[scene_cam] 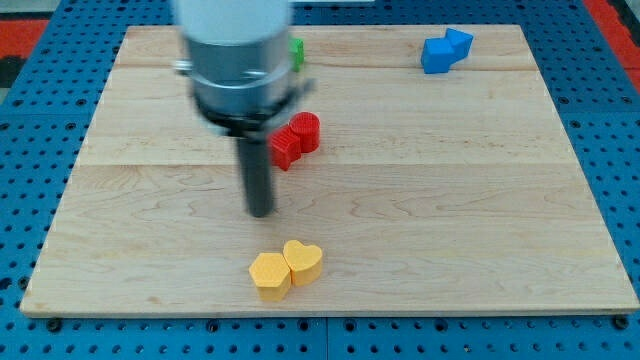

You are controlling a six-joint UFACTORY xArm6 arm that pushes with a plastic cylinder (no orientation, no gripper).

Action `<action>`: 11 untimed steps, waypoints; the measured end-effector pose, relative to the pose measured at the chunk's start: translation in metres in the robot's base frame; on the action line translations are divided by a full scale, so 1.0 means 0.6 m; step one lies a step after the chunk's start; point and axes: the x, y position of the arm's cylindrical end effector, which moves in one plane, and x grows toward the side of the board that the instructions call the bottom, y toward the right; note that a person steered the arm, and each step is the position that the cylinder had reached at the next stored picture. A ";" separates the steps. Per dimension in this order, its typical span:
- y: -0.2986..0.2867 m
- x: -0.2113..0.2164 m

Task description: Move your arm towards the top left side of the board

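1. My tip (261, 211) rests on the bare wood a little to the view's left of the board's middle; it touches no block; the rod is a single straight piece with no fingers or jaws to be apart or together.
2. The rod rises from the tip towards the view's top into a blurred grey and black arm housing (238, 60), which covers part of the board's upper left.
3. The red blocks (296, 139) lie just to the view's right of the rod and above the tip; there seem to be two of them, touching each other, one rounded like a cylinder, the other of a shape I cannot make out; whether the rod touches them I cannot tell.
4. The yellow heart block (303, 260) lies below the tip, towards the view's bottom; it touches a second yellow block (269, 274) on its left, roughly hexagonal.
5. A green block (297, 52) shows as a sliver at the housing's right edge, near the view's top; its shape is hidden.
6. The blue blocks (444, 51) sit well apart from the tip, at the view's top right, pressed together.
7. The wooden board (480, 200) lies on a blue perforated surface (620, 150); the board's top left side lies up and to the left of the tip, partly behind the housing.
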 end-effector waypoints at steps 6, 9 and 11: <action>-0.098 -0.272; -0.159 -0.394; -0.080 -0.436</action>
